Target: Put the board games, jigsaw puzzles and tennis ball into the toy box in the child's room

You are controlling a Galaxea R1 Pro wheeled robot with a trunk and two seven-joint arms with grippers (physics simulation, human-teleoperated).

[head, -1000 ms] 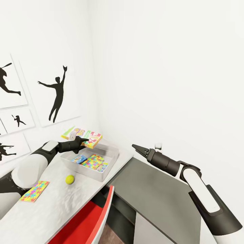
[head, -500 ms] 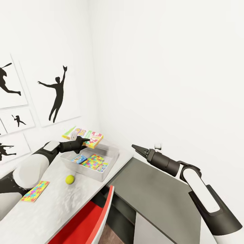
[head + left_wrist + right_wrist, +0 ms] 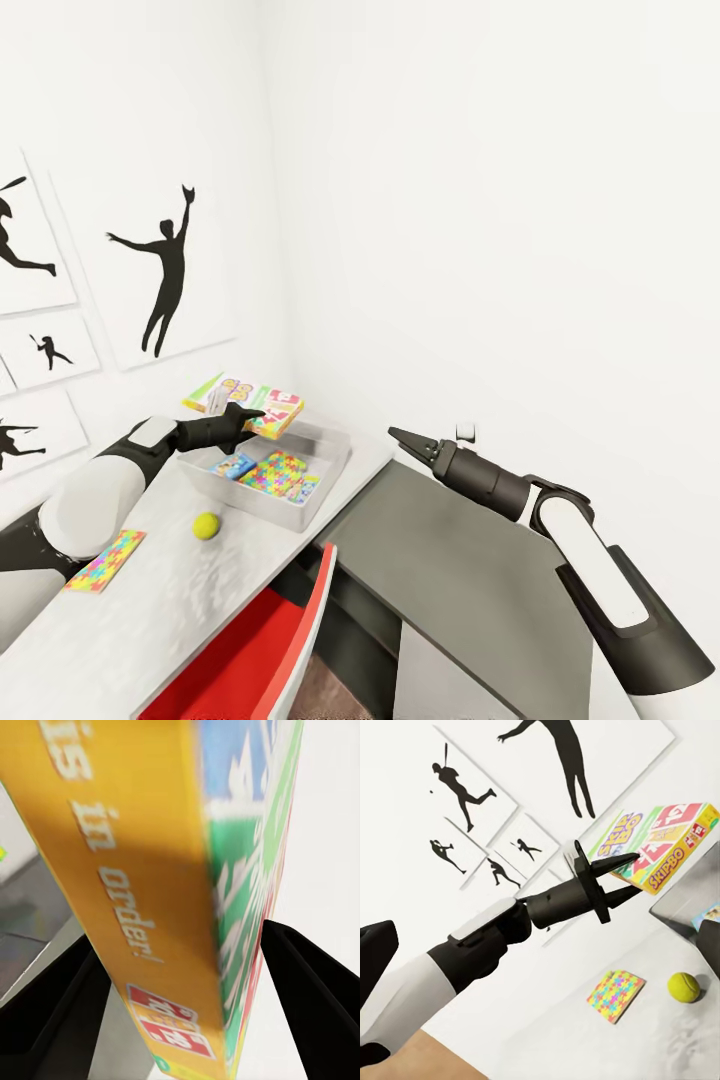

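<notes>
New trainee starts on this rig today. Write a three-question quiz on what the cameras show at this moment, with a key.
1. True or false: the left gripper is shut on the Skip-Bo box.
2. Which toys lie on the table outside the toy box?
A. the tennis ball and one jigsaw puzzle
B. the small blue game box and the ball
C. none
3. Fill in: the right gripper holds ____.

Key: 1 true; 2 A; 3 nothing, it hangs over the lower dark grey unit, apart from the toys.
</notes>
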